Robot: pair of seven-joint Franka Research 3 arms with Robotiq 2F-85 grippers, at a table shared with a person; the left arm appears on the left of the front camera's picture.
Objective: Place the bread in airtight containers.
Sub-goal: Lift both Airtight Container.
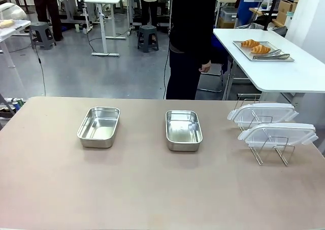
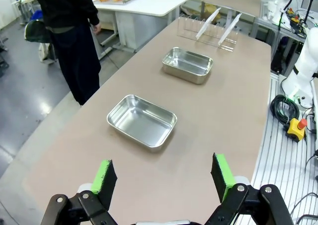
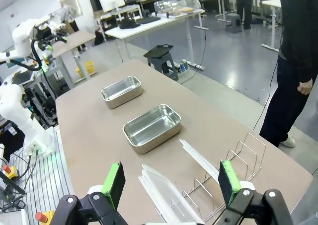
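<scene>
Looking across from the front, two golden-brown ridged croissants (image 1: 250,43) (image 1: 260,49) lie on a flat metal tray (image 1: 277,46) at one o'clock. Two shiny rectangular steel tubs (image 1: 99,127) (image 1: 183,130) sit empty mid-table. The wrist views show the left gripper (image 2: 164,178) and the right gripper (image 3: 171,183), fingers spread wide, holding nothing.

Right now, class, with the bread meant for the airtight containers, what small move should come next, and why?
Probably the person should carry one of the croissants over to the near table. Both lie on the tray on the side table, seemingly beyond either arm. The steel tubs sit empty, and the left tool and right tool are open, holding nothing.
</scene>
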